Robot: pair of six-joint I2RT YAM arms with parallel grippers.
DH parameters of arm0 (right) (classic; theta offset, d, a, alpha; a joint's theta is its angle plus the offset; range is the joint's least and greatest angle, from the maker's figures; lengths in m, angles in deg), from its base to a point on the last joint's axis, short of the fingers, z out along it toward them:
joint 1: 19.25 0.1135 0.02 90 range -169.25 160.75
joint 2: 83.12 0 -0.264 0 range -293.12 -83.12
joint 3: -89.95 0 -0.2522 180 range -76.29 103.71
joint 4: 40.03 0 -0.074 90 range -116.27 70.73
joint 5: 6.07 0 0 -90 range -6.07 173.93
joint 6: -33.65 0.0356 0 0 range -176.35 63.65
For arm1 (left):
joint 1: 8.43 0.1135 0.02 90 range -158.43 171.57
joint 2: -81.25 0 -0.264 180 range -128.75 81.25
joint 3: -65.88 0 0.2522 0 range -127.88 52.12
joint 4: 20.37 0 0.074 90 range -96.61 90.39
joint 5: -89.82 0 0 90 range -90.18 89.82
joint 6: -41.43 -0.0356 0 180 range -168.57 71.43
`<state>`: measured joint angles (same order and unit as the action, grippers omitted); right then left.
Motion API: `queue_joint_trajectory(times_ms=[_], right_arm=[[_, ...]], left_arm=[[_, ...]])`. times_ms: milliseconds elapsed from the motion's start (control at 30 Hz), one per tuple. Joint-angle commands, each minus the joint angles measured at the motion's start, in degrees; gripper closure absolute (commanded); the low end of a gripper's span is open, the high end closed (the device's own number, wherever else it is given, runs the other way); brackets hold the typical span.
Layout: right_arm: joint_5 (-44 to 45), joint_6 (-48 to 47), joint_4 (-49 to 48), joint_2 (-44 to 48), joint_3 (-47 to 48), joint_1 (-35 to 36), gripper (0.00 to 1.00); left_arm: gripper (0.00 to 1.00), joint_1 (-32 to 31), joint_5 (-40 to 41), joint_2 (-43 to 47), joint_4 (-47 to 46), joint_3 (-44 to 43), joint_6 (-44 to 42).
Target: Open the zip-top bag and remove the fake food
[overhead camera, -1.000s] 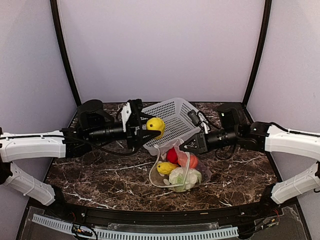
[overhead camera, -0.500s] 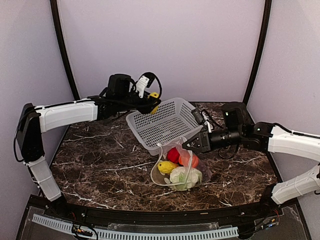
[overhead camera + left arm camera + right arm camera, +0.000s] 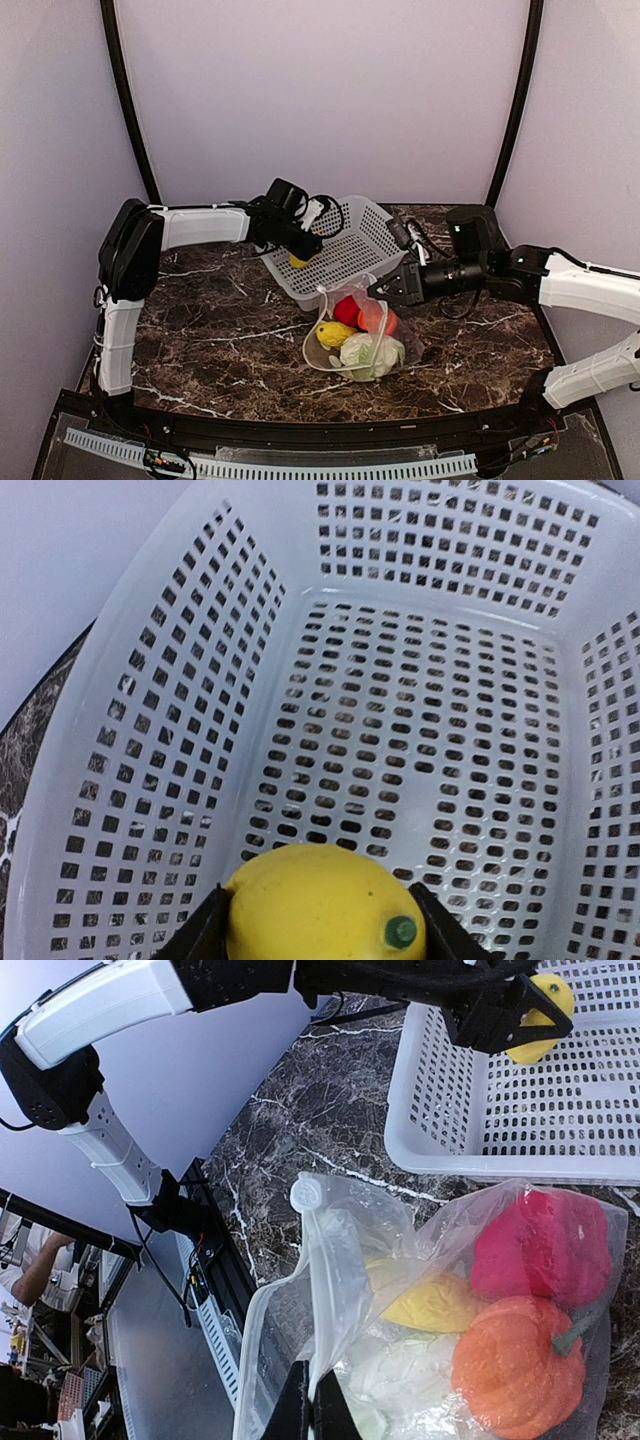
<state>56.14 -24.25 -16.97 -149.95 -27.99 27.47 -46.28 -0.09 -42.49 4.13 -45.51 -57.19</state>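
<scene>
left fingers [image 3: 203,932] clamped on yellow lemon [image 3: 325,905] above basket [image 3: 150,730] floor; right fingers [image 3: 293,1415] pinching zip-top bag [image 3: 330,1260] rim.

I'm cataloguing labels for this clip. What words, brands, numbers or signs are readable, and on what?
None: no readable text in any view.
The zip-top bag, the white basket and the yellow lemon bear no legible words, numbers or signs.

Left arm [image 3: 200,226] and right arm [image 3: 590,285] show white shells, black joints, black cables.
</scene>
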Motion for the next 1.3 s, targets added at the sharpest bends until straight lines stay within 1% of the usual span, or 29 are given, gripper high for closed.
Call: queue_joint_trajectory(times_ms=[0,233,433,633,700,767,800,833,900,1033,1133,1167,1233,1267], right_arm=[[1.1,0.5,-0.6,1.5,-0.7,-0.4,1.0],[0.6,0.4,-1.0,0.4,-0.3,-0.4,1.0],[0.7,0.4,-0.7,0.6,-0.3,-0.4,1.0],[0.5,0.3,-1.0,0.3,-0.4,-0.4,1.0],[0.5,0.3,-1.0,0.3,-0.3,-0.4,1.0],[0.5,0.2,-1.1,0.4,-0.2,-0.4,1.0],[0.5,0.2,-1.1,0.3,-0.1,-0.4,1.0],[0.3,0.1,-1.2,0.2,-0.1,-0.4,1.0],[0.0,0.1,-1.6,0.1,-0.1,-0.4,1.0],[-0.6,0.1,-2.5,-0.5,0.1,-0.4,1.0],[-0.9,0.1,-3.0,-1.2,0.5,-0.4,1.0],[-1.1,0.0,-3.2,-1.4,0.6,-0.4,1.0],[-1.5,-0.1,-3.6,-2.1,1.0,-0.4,1.0],[-1.7,-0.1,-3.9,-2.4,1.3,-0.4,1.0]], left_arm=[[0.69,2.8,4.3,-2.0,5.5,-2.3,1.1],[0.68,5.9,9.7,-3.7,7.5,-2.5,1.1],[0.68,9.4,16.0,-3.9,10.5,-2.3,2.0],[0.67,11.6,18.1,-4.0,11.4,-2.0,1.7],[0.65,11.6,18.3,-4.0,11.4,-2.1,1.5],[0.59,11.7,17.7,-3.9,11.8,-2.4,1.6],[0.55,11.7,17.5,-3.9,12.1,-2.6,1.6],[0.52,11.7,16.7,-3.9,12.2,-2.8,1.7],[0.45,11.7,15.3,-3.6,12.4,-3.1,1.9],[0.37,11.6,11.8,-1.8,12.0,-3.1,2.6],[0.34,11.5,9.8,0.6,11.2,-2.7,2.7],[0.26,11.4,9.8,1.1,10.7,-2.5,2.7],[0.19,11.4,9.5,2.7,10.3,-2.2,2.3],[0.18,11.3,9.3,3.9,10.3,-1.9,2.1]])
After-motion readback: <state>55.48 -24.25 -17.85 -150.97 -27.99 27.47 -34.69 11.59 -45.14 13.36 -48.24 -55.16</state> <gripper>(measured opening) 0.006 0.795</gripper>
